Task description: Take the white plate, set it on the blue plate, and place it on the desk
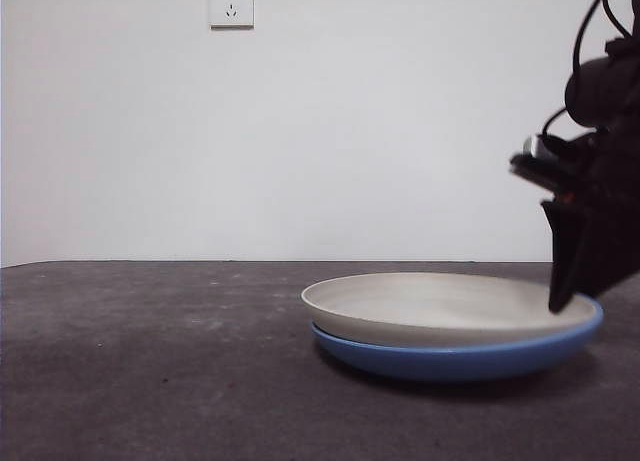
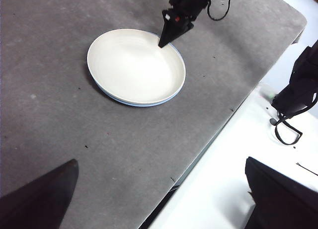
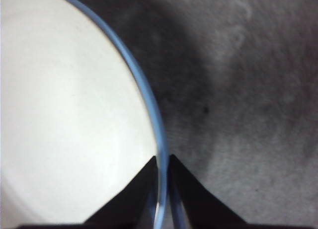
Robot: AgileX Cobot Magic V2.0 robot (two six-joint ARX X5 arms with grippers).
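Dark grey desk (image 2: 59,119) carries the white plate (image 2: 133,65) nested on the blue plate (image 1: 460,359). Right gripper (image 3: 163,162), jaws narrow, pinches both rims at the stack's 1 o'clock in the left wrist view. Risk: lifting both plates together. Left gripper (image 2: 161,189) waits, jaws wide.

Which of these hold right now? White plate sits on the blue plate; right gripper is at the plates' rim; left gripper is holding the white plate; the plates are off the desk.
1. The white plate sits on the blue plate. True.
2. The right gripper is at the plates' rim. True; it straddles the stacked rims.
3. The left gripper holds the white plate. False; it is open, well away from the plates.
4. The plates are lifted off the desk. False; the blue plate looks to rest on it.
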